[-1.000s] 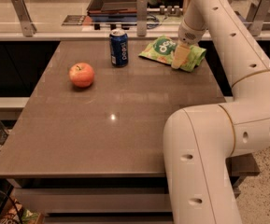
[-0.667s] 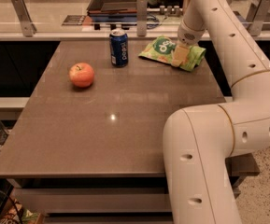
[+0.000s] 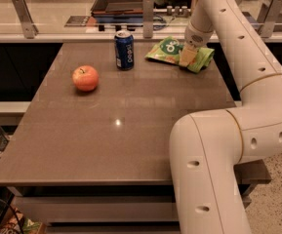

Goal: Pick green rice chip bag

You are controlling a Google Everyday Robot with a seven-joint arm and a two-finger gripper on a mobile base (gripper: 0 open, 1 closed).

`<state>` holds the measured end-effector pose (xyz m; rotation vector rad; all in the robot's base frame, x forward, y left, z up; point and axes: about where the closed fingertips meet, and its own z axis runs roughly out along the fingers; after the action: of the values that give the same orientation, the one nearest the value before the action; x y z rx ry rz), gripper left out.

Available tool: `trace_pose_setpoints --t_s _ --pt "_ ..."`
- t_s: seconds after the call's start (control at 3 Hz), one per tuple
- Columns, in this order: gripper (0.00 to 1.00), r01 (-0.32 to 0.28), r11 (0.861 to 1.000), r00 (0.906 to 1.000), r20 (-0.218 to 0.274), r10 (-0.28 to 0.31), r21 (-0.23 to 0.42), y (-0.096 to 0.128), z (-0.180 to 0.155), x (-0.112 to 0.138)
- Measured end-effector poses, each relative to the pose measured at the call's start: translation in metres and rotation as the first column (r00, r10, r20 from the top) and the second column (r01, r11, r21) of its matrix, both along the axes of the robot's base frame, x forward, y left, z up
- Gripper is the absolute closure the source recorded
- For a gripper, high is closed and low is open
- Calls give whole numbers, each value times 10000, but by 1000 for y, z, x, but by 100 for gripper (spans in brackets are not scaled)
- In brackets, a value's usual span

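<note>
The green rice chip bag (image 3: 167,49) lies flat at the far right of the brown table (image 3: 126,126), light green with a darker patch and white lettering. My gripper (image 3: 188,57) reaches down from the white arm (image 3: 228,33) onto the right part of the bag, its tan fingertips touching the pouch. The gripper covers the middle of the bag's right half.
A blue soda can (image 3: 124,49) stands upright just left of the bag. A red-orange apple (image 3: 85,78) sits further left. A counter with metal brackets and a dark tray (image 3: 123,1) runs behind the table. My arm's elbow (image 3: 218,145) overhangs the table's right front.
The gripper has stayed on the bag, shifting very slightly. The bag, can and apple have not moved.
</note>
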<state>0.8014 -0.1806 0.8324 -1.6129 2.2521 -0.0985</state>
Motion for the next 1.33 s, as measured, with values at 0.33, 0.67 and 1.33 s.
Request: trace_pose_setpoints --t_s 0.33,0.67,1.33 --pt "100 74 9999 9999 87 -75 77 -2 3 1" --pt "100 369 9993 9989 302 -369 10 -10 16 0" --pt "100 1129 9924 9915 705 -1093 -492 -30 50 -8"
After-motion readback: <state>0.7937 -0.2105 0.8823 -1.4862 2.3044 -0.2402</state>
